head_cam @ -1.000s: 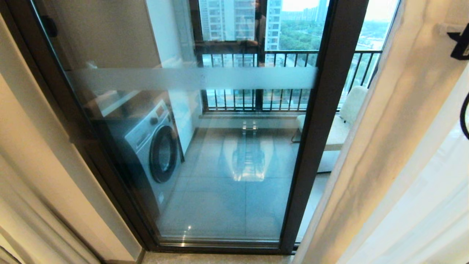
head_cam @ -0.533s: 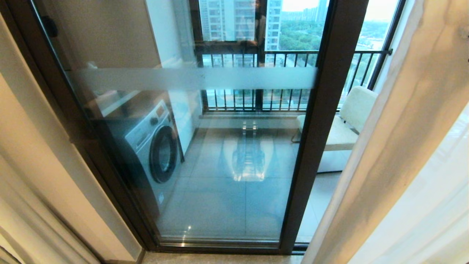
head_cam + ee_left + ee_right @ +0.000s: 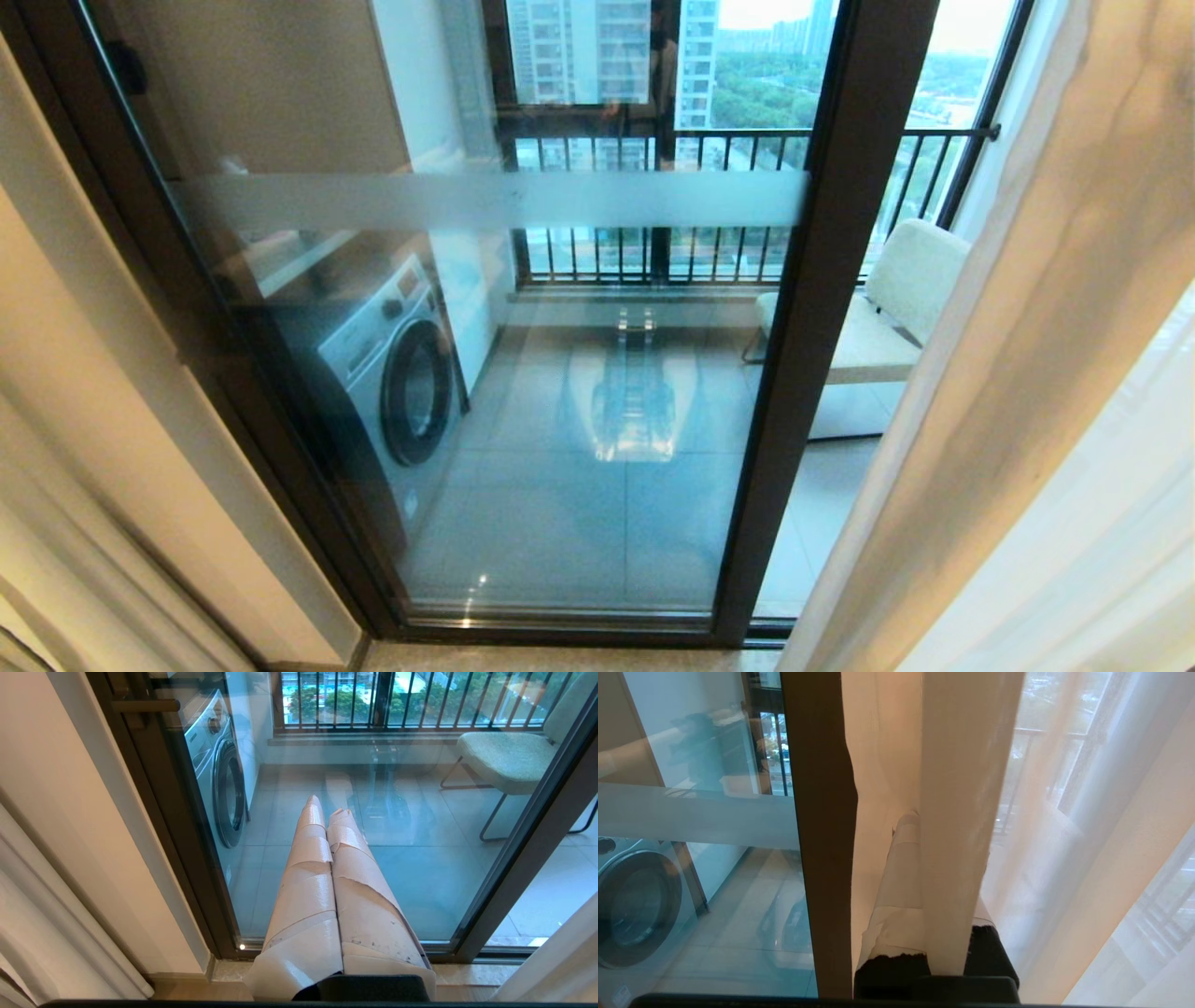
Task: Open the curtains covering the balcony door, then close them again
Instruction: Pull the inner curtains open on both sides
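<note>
My right gripper (image 3: 920,826) is clamped on a fold of the cream curtain (image 3: 962,788), the fabric pinched between my taped fingers (image 3: 901,872) beside the dark door frame. From my head, that curtain (image 3: 1036,355) hangs at the right, bunched beside the thin white sheer (image 3: 1102,523), and another cream panel (image 3: 65,420) hangs at the far left. The balcony door (image 3: 560,373) between them stands uncovered, its frosted stripe (image 3: 485,201) across the pane, with a washing machine (image 3: 392,373) and a pale chair (image 3: 887,299) behind the glass. My left gripper (image 3: 327,812) is closed and empty, pointing at the glass low down.
</note>
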Controlling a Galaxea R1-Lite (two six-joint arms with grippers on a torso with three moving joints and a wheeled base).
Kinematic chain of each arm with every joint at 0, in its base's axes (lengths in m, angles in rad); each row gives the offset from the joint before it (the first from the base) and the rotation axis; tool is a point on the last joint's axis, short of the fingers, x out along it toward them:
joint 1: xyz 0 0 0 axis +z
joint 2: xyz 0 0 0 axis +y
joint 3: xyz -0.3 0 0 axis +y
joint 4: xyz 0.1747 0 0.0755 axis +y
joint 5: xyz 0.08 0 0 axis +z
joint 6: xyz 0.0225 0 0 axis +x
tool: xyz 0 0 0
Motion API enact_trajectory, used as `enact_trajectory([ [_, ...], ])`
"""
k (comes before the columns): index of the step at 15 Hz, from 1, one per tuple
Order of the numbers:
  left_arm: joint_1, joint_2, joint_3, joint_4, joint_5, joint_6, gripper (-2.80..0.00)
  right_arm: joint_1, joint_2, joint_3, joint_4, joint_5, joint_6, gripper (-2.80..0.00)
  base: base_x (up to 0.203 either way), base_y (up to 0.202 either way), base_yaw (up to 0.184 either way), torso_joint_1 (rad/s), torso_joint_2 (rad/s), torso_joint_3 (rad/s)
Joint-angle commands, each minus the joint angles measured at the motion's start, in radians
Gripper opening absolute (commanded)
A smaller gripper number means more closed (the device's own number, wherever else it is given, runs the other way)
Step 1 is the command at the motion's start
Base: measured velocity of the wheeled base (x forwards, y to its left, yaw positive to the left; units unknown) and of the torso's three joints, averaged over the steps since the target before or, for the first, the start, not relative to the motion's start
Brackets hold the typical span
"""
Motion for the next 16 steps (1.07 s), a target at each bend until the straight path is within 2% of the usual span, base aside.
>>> enact_trajectory([
  [1,0.0,0.0,0.0,0.0,0.0,0.0,-2.8,0.0,-0.008,0.005,-0.005,0.001,-0.002,-2.8,0.0,0.0,0.0,0.0,0.0,0.0],
  [16,0.001,0.0,0.0,-0.001,-0.003,-0.002,-2.8,0.0,-0.031,0.039,-0.005,-0.001,-0.002,-2.8,0.0,0.0,0.0,0.0,0.0,0.0],
])
